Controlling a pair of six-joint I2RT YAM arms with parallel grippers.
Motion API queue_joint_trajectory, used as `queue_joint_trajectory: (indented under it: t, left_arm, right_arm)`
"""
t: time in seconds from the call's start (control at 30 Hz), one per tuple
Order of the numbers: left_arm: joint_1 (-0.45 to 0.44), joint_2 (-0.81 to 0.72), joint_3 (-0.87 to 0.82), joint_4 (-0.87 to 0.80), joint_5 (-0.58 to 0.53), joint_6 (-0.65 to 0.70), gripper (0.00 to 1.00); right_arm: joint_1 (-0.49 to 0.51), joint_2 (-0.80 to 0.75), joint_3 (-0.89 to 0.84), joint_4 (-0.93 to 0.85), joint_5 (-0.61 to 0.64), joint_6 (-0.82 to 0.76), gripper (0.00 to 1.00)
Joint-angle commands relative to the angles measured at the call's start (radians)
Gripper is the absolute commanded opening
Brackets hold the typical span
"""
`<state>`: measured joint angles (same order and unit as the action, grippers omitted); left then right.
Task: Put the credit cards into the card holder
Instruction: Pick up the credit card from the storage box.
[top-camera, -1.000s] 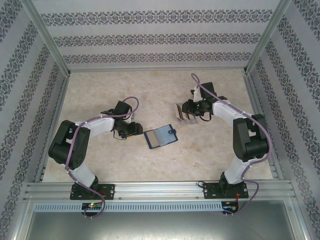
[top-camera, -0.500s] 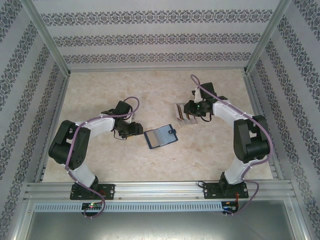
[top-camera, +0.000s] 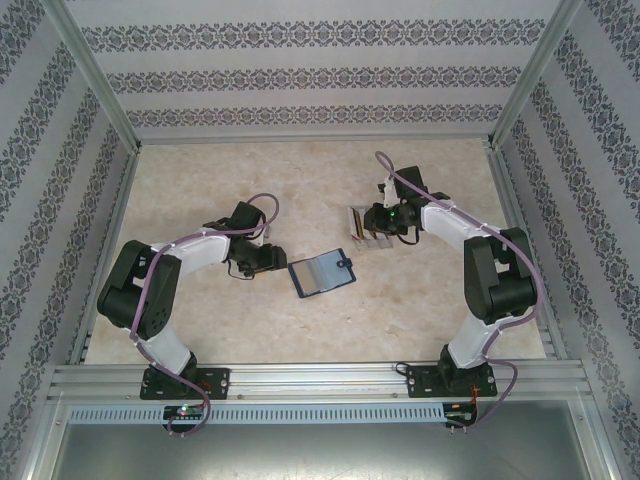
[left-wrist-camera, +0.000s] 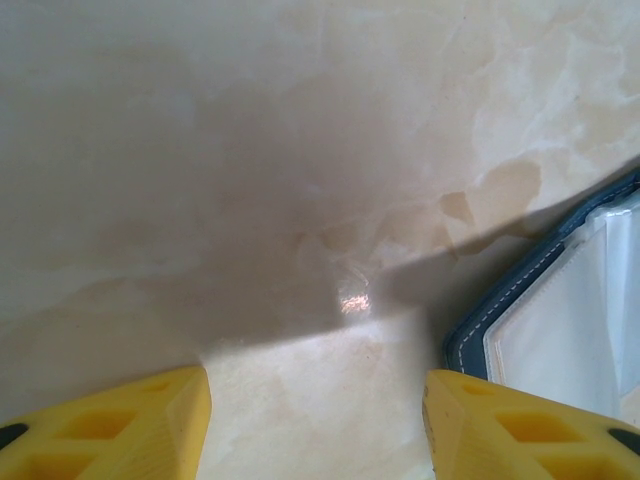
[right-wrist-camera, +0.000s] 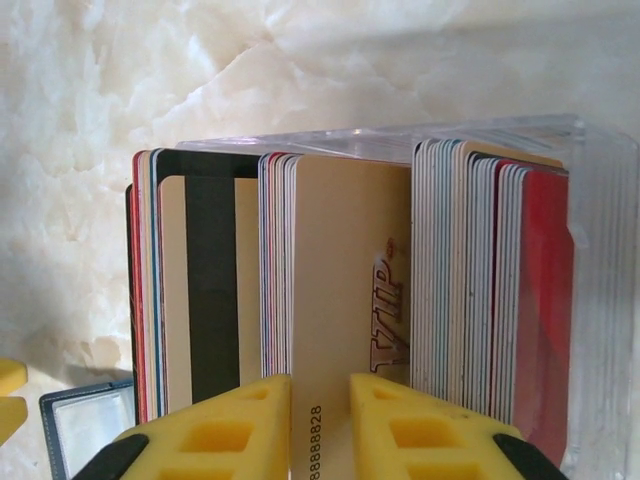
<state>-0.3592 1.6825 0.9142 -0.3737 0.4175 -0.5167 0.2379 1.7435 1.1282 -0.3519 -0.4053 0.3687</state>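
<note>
The card holder, a navy wallet, lies open and flat on the table centre, its grey-blue inside up. Its edge shows in the left wrist view and its corner in the right wrist view. My left gripper rests open just left of it, with bare table between the fingers. The credit cards stand on edge in a clear rack. My right gripper is over the rack, open by a narrow gap. A tan "VIP" card stands between its fingers.
Red cards fill the rack's right end, and a tan card with a black stripe stands towards the left. The clear rack wall rises past the cards. Aluminium frame posts and patterned walls close in the marble table.
The right arm has shifted slightly left and forward over the rack. The left arm and the wallet have not moved.
</note>
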Motion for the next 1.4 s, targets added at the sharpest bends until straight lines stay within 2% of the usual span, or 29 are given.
queue_joint_trajectory:
  t: [0.0, 0.3, 0.83, 0.97, 1.1, 1.23, 1.37]
  left_arm:
    - [-0.029, 0.018, 0.002, 0.036, 0.05, -0.014, 0.59]
    - [-0.029, 0.032, 0.006, 0.046, 0.064, -0.019, 0.59]
    - [-0.032, 0.016, 0.009, 0.019, 0.058, -0.011, 0.59]
    - [-0.038, -0.027, 0.003, -0.025, 0.094, -0.013, 0.59]
    - [-0.073, -0.083, 0.003, -0.114, 0.087, 0.016, 0.6]
    - [-0.097, -0.123, -0.024, -0.128, 0.094, 0.01, 0.6]
    - [-0.112, -0.109, -0.035, -0.101, 0.101, 0.004, 0.61]
  right_arm:
    - [-0.004, -0.018, -0.005, 0.016, -0.044, 0.005, 0.21]
    - [-0.006, -0.024, -0.013, 0.028, -0.058, 0.008, 0.12]
    - [0.001, -0.098, -0.018, -0.044, 0.1, -0.026, 0.01]
    - [0.009, -0.169, -0.042, -0.084, 0.188, -0.05, 0.0]
    - [0.008, -0.33, -0.13, -0.104, 0.261, -0.079, 0.0]
    - [0.031, -0.474, -0.207, -0.106, 0.108, -0.13, 0.0]
    - [0.118, -0.518, -0.258, -0.085, -0.01, -0.126, 0.0]
